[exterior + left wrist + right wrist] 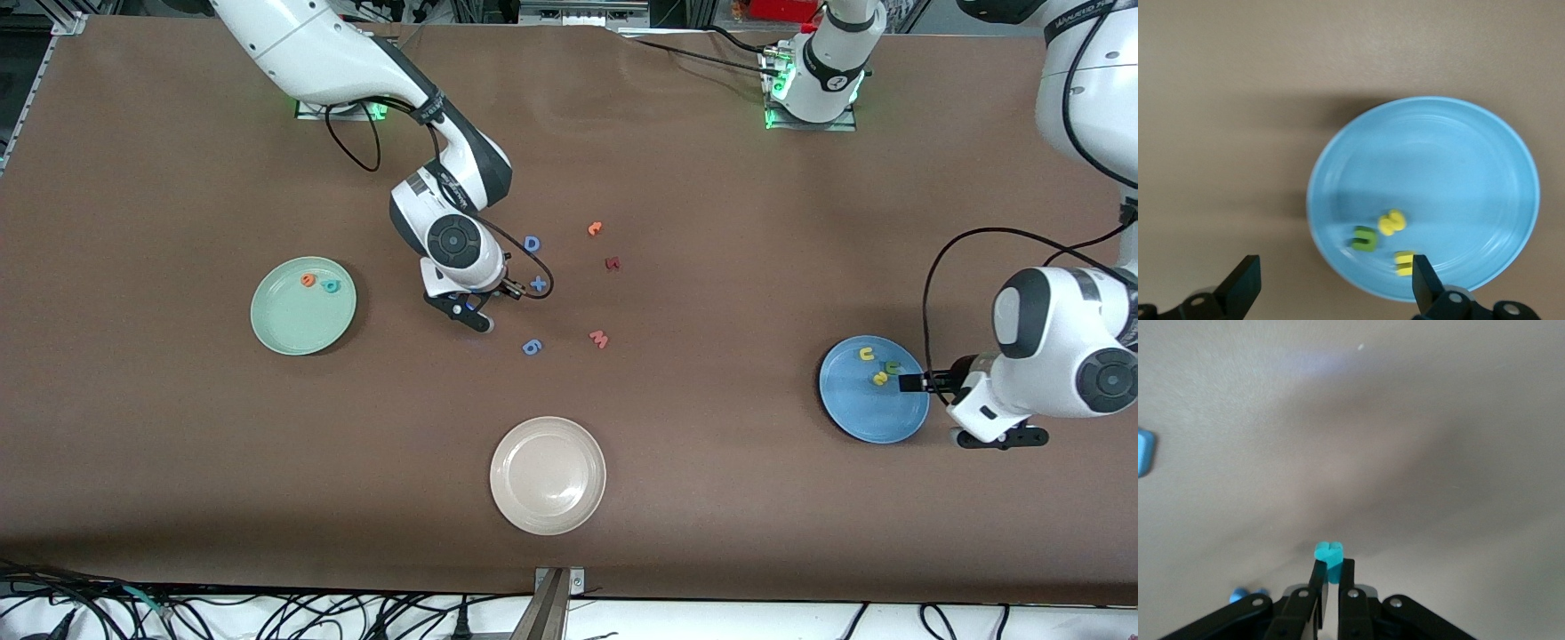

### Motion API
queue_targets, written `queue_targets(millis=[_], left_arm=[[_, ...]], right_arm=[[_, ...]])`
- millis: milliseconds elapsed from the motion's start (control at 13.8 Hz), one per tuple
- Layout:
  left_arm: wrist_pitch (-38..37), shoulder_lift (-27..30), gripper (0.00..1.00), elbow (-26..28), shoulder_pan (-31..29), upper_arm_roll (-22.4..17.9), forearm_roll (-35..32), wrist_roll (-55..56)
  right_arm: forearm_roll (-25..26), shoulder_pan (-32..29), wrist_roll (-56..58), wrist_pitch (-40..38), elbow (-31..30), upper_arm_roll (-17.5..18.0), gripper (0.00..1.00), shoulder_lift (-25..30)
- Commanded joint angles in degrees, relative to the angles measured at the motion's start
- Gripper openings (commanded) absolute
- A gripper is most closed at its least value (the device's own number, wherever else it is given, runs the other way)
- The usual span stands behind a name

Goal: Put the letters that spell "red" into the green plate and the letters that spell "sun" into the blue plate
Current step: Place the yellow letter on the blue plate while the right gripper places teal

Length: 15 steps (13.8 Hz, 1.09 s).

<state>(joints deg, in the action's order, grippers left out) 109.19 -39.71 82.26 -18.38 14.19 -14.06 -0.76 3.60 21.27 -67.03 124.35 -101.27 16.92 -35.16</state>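
The green plate toward the right arm's end holds an orange "e" and a teal "d". My right gripper hangs low over the bare table between that plate and the loose letters, shut on a small teal letter. The blue plate holds a yellow "s", an olive-green arch and a yellow arch. My left gripper stands open over the blue plate's rim, with nothing between its fingers.
Loose letters lie mid-table: a blue D, a blue plus, a blue 6, a pink M, a dark red letter and an orange one. A beige-white plate sits nearest the front camera.
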Motion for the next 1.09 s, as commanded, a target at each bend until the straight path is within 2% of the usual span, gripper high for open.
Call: queue_targets(millis=[0, 145, 290, 507, 652, 869, 1014], left_arm=[[-2.7, 5.9, 1.00, 2.8, -0.6, -2.6, -0.7, -12.0], [-2.8, 11.8, 1.00, 8.5, 2.7, -7.5, 0.7, -15.9], [-3.2, 18.1, 1.00, 12.9, 6.2, -11.4, 3.7, -15.2], [-6.8, 25.5, 1.00, 15.1, 13.1, -17.3, 12.0, -13.0], [-10.1, 29.4, 1.00, 15.1, 17.2, -18.7, 12.4, -9.6], [-12.2, 34.3, 1.00, 14.8, 19.3, -18.1, 12.6, -3.0], [-14.5, 36.4, 1.00, 13.6, 19.2, -17.2, 13.7, -2.4]], right_arm=[[0.7, -0.3, 2.4, -10.0, 1.9, -1.0, 0.00, 5.1], [0.7, -0.4, 10.0, -16.0, 2.2, -5.1, 0.00, 7.6], [0.7, -0.4, 20.7, -19.5, 1.6, -11.2, 0.00, 9.4], [0.2, -0.4, 37.4, -21.2, 1.2, -20.1, 0.00, 10.1], [-0.3, -0.5, 46.9, -19.2, -1.1, -25.2, 0.00, 9.9], [-0.5, -1.4, 58.8, -9.3, -8.7, -30.9, 0.00, 9.8], [-0.5, -4.6, 64.2, -2.7, -12.4, -31.1, 0.00, 9.2]])
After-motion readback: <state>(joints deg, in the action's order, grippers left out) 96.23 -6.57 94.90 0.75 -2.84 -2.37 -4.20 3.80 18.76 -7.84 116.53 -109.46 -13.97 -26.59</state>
